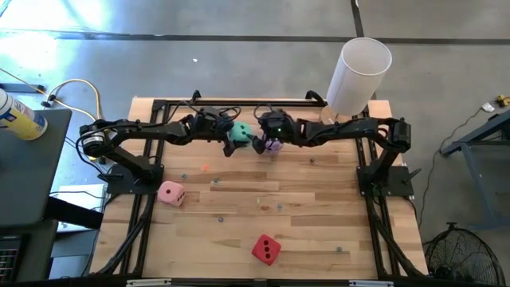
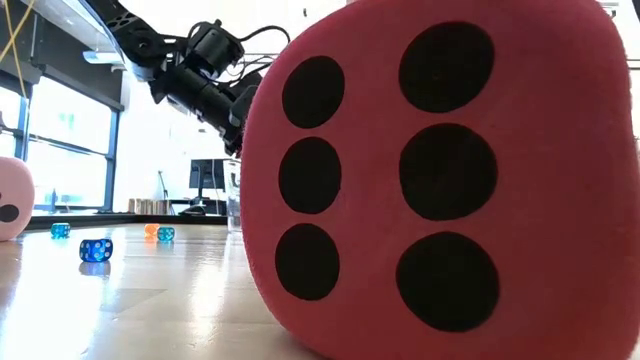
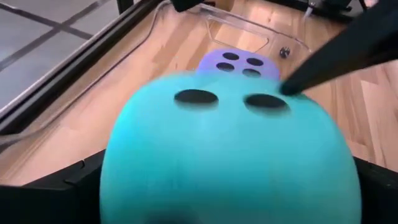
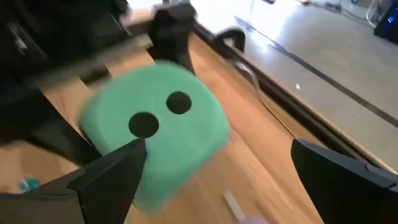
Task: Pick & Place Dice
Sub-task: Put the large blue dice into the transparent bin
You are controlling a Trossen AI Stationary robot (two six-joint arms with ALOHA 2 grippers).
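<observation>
The pink die (image 1: 170, 193) sits loose on the worktop (image 1: 319, 223) at the left, just in front of the left arm's base, and like its fellows it looks a soft, plump, light thing, rounded at every corner; I judge it would give under the fingers, so the sound place to take hold is across two flat opposite faces, square on, never on the bulging corners where it might squirm out. Next along, the left hand (image 1: 231, 137) is wide open around the teal die (image 1: 240, 133) and holds it lifted near the far edge at the middle; in the left wrist view that die (image 3: 230, 155) swells to fill the space between the fingers, which argues a snug fit. The red die (image 1: 266, 249) lies alone near the front edge, well apart from both arms, its six-pip face turned toward the low camera (image 2: 440, 170). Just right of the teal one, the right hand (image 1: 261, 145) faces it, fingers spread wide and empty in its own wrist view, the teal die (image 4: 155, 137) before them; the purple die (image 1: 275, 146) shows just beside that hand, and I cannot tell whether it is touched.
</observation>
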